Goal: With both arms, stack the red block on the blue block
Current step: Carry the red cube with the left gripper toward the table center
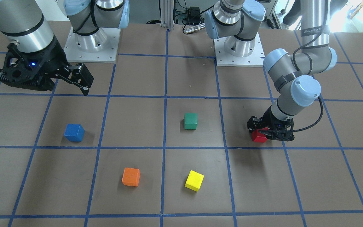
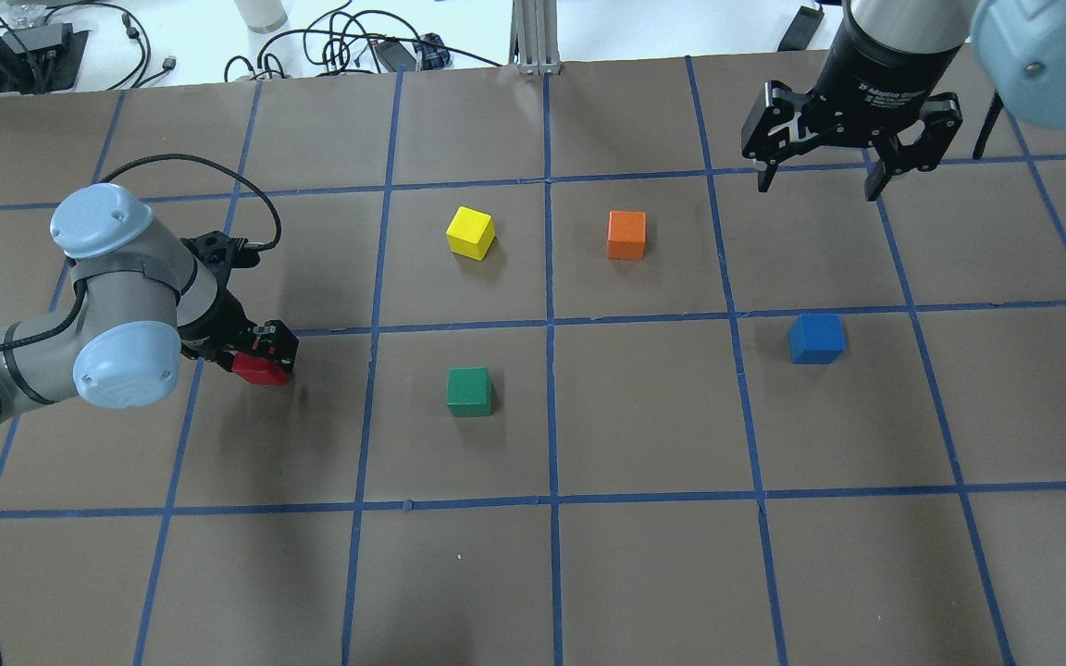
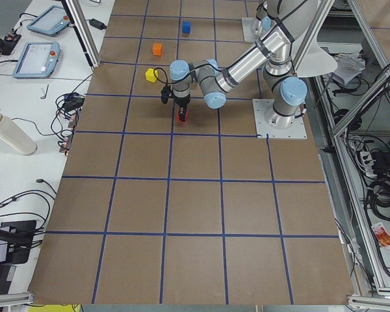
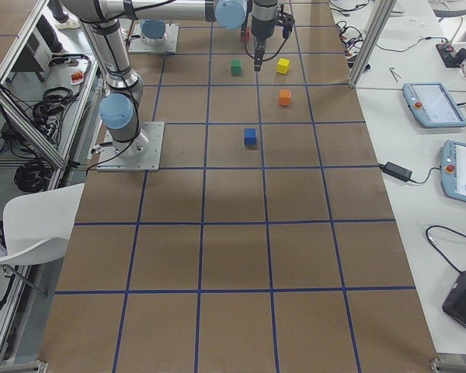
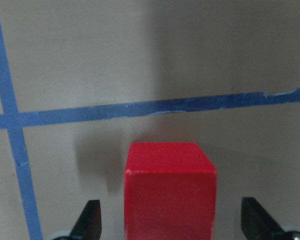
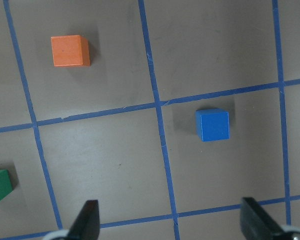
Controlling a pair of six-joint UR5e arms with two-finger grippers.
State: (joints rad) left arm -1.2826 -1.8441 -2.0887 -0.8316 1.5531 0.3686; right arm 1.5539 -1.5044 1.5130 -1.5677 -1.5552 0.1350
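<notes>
- Left jaws: wide open and down around the red block [image 5: 170, 190], with a gap on each side. They grip nothing. The block sits on the surface [image 2: 644, 416], just short of a blue tape line [image 5: 140, 107].
- Risk at closing: if one finger lands first, the block slides or twists and the grip ends up skewed.
- Risk on the carry: the green block [image 2: 469, 390] lies roughly between red and blue. A low pass could clip it.
- The blue block [image 2: 815, 338] is well apart from red, over on the robot's right side. Both arms are needed, so I'd expect a hand-off, and the red block could rotate or drop there.
- Right jaws: open and empty, hanging beyond the blue block and not over it.
- Risk at the end: if red is placed off-centre or tilted, it tips off the blue block.
- Views: only the left wrist view shows the side gaps around red. In the overhead view the left arm [image 2: 126, 314] hides only part of that block.
- The right wrist view shows the blue block square-on, plus the orange block [image 6: 70, 50], but not red. The overhead view has both task blocks at once.
</notes>
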